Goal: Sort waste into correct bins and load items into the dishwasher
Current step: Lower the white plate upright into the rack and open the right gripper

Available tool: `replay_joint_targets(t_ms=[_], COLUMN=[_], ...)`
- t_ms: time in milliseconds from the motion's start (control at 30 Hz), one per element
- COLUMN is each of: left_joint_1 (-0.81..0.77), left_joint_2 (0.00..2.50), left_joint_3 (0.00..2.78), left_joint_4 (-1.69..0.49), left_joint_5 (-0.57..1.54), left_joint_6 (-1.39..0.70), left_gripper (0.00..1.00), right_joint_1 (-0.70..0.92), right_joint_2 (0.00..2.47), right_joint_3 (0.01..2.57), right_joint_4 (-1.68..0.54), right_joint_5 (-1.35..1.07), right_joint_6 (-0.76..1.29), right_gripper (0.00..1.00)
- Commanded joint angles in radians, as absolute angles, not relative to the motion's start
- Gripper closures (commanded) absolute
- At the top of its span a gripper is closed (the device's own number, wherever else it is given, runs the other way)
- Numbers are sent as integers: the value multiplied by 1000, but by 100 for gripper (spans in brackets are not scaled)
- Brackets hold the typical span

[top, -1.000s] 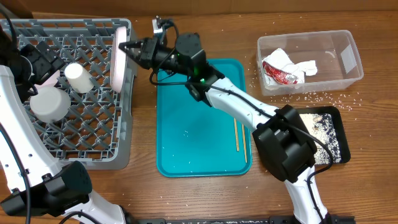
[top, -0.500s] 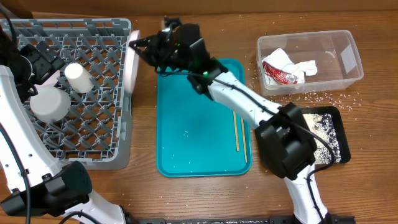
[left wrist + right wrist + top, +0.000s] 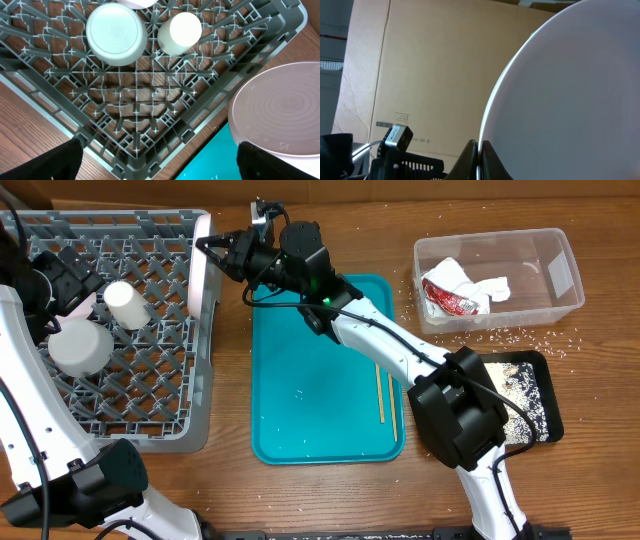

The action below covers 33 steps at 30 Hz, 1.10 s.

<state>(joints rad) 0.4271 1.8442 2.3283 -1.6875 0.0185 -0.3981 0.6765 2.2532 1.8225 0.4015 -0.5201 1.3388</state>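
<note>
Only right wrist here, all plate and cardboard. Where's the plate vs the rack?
Observer: The plate is at the rack's right wall, on the outer side, not in yet. The right gripper pinches its rim.
Operator: Rack contents?
Observer: A cup and an upturned bowl, the bowl in its left half, the cup just right of its middle.
Operator: Other arm?
Observer: The left gripper is open and empty, above the rack.
</note>
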Motion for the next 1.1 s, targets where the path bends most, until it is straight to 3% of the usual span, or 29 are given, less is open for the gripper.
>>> replay_joint_targets(t_ms=[0, 667, 1067], left_joint_1=[425, 425, 425], left_joint_2=[1844, 1844, 1844], left_joint_3=[2325, 2325, 2325], left_joint_4=[-1689, -1690, -1689], left_joint_5=[19, 19, 19], left_joint_6=[-416, -416, -416], left_gripper=[0, 0, 0], right_joint_1=[690, 699, 713], right_joint_2=[2244, 2285, 2288], right_joint_3=[1847, 1905, 1957], right_joint_4=[377, 453, 239], right_joint_5=[-524, -558, -521], right_joint_6=[1318, 1281, 1267], right_gripper=[96, 96, 96])
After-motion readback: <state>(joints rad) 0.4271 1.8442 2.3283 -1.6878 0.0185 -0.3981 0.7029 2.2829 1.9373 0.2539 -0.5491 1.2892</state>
